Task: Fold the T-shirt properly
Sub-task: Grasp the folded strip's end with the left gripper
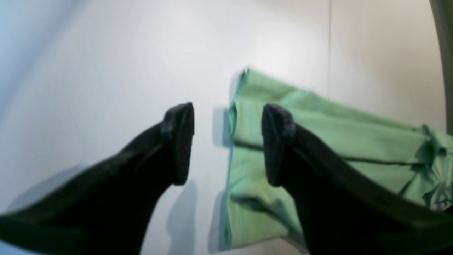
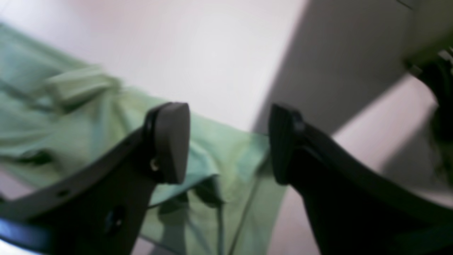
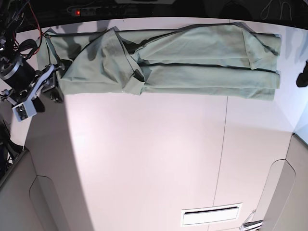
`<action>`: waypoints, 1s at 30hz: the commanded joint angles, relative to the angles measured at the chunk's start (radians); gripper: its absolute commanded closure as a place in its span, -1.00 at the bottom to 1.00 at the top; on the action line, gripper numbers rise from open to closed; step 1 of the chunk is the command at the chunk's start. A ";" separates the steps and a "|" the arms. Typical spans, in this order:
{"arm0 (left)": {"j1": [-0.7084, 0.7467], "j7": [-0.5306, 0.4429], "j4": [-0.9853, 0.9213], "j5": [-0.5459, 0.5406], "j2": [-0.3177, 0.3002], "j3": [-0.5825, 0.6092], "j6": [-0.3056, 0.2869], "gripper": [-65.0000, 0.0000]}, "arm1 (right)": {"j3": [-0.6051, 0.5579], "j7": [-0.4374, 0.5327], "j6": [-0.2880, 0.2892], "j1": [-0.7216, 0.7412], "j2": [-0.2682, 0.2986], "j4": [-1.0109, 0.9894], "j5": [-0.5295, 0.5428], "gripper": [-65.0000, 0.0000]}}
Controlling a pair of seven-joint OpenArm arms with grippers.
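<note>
The pale green T-shirt [image 3: 192, 67] lies folded into a long band along the far edge of the white table [image 3: 144, 159]. Its bunched end [image 3: 96, 62] is on the left and has rumpled folds. My right gripper [image 3: 54, 85] stands open at the shirt's left end. In the right wrist view its fingers [image 2: 171, 141] hang above the green cloth [image 2: 219, 166] and grip nothing. My left gripper [image 1: 228, 143] is open above the other end of the shirt [image 1: 318, 141], with nothing held. In the base view only a dark part of the left arm [image 3: 303, 74] shows at the right edge.
A seam [image 3: 224, 144] runs down the table right of centre. A narrow slot [image 3: 210, 215] lies near the front edge. Cables and a power strip [image 3: 96, 9] sit behind the table's far edge. The right arm's body [image 3: 19, 79] overhangs the table's left side.
</note>
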 commanded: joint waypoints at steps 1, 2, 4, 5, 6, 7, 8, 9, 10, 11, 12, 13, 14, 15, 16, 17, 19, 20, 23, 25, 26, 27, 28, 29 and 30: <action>0.004 -0.033 0.014 0.006 -0.010 -0.008 -0.008 -0.03 | 0.019 0.027 -0.005 0.007 0.011 -0.005 -0.002 -0.05; 0.004 -0.045 0.014 0.030 0.010 -0.008 -0.008 -0.03 | 0.030 0.031 -0.006 0.007 0.011 -0.025 -0.002 -0.05; 0.003 -0.061 0.014 0.051 0.041 -0.008 -0.008 -0.03 | 0.039 0.037 -0.005 0.007 0.012 -0.075 -0.002 -0.05; 0.003 -0.068 0.014 0.050 0.051 -0.008 -0.008 -0.03 | 0.038 0.040 -0.004 0.007 0.012 -0.101 -0.001 -0.05; 0.002 -0.075 0.014 0.051 0.060 -0.008 -0.008 -0.03 | 0.038 0.047 -0.004 0.007 0.011 -0.126 0.002 -0.05; 0.002 -0.080 0.014 0.051 0.062 -0.007 -0.008 -0.03 | 0.038 0.055 -0.004 0.007 0.012 -0.151 0.002 -0.05; 0.003 -0.082 0.014 0.052 0.063 -0.007 -0.008 -0.03 | 0.038 0.061 -0.004 0.007 0.012 -0.172 0.002 -0.05; 0.002 -0.085 0.014 0.053 0.061 -0.007 -0.008 -0.03 | 0.038 0.065 -0.004 0.007 0.012 -0.190 0.002 -0.05; 0.002 -0.097 0.014 0.060 0.061 -0.007 -0.008 -0.03 | 0.038 0.069 -0.003 0.007 0.012 -0.207 0.002 -0.05; 0.002 -0.116 0.013 0.083 0.061 -0.007 -0.008 -0.03 | 0.038 0.073 -0.002 0.007 0.012 -0.222 0.002 -0.05; 0.002 -0.138 0.013 0.114 0.061 -0.005 -0.008 -0.03 | 0.038 0.075 0.002 0.007 0.012 -0.233 0.002 -0.05; 0.000 -0.154 0.011 0.140 0.061 -0.003 -0.008 -0.03 | 0.038 0.076 0.005 0.007 0.012 -0.243 0.002 -0.05; 0.000 -0.162 0.006 0.158 0.061 0.000 -0.008 -0.03 | 0.038 0.076 0.005 0.008 0.012 -0.250 0.002 -0.05; -0.002 -0.165 -0.001 0.163 0.061 0.007 -0.008 -0.03 | 0.038 0.079 0.005 0.007 0.012 -0.254 0.002 -0.05; -0.003 -0.165 -0.010 0.164 0.061 0.013 -0.008 -0.03 | 0.038 0.079 0.005 0.007 0.012 -0.257 0.002 -0.05; -0.003 -0.166 -0.019 0.163 0.061 0.023 -0.008 -0.03 | 0.038 0.079 0.005 0.008 0.012 -0.257 0.002 -0.05; -0.003 -0.168 -0.041 0.163 0.061 0.045 -0.008 -0.03 | 0.038 0.080 0.005 0.008 0.013 -0.257 0.003 -0.05; -0.003 -0.179 -0.054 0.163 0.061 0.058 -0.008 -0.03 | 0.038 0.080 0.005 0.008 0.014 -0.257 0.003 -0.05; -0.003 -0.224 -0.096 0.163 0.061 0.094 -0.008 -0.03 | 0.038 0.080 0.008 0.008 0.014 -0.257 0.002 -0.05; -0.011 -0.225 -0.124 0.159 0.061 0.109 -0.008 -0.13 | 0.038 0.080 0.007 0.008 0.014 -0.257 0.003 -0.05; -0.016 -0.219 -0.138 0.151 0.062 0.111 -0.008 -0.15 | 0.038 0.080 0.007 0.008 0.014 -0.257 0.003 -0.05; -0.017 -0.205 -0.148 0.131 0.061 0.111 -0.008 -0.16 | 0.038 0.080 0.007 0.008 0.014 -0.257 0.003 -0.05; -0.017 -0.188 -0.151 0.102 0.062 0.111 -0.008 -0.16 | 0.038 0.080 0.007 0.008 0.014 -0.257 0.002 -0.05; -0.017 -0.163 -0.151 0.070 0.062 0.111 -0.008 -0.16 | 0.038 0.080 0.007 0.008 0.014 -0.257 0.003 -0.05; -0.017 -0.137 -0.151 0.037 0.062 0.111 -0.008 -0.16 | 0.038 0.081 0.007 0.008 0.014 -0.257 0.003 -0.05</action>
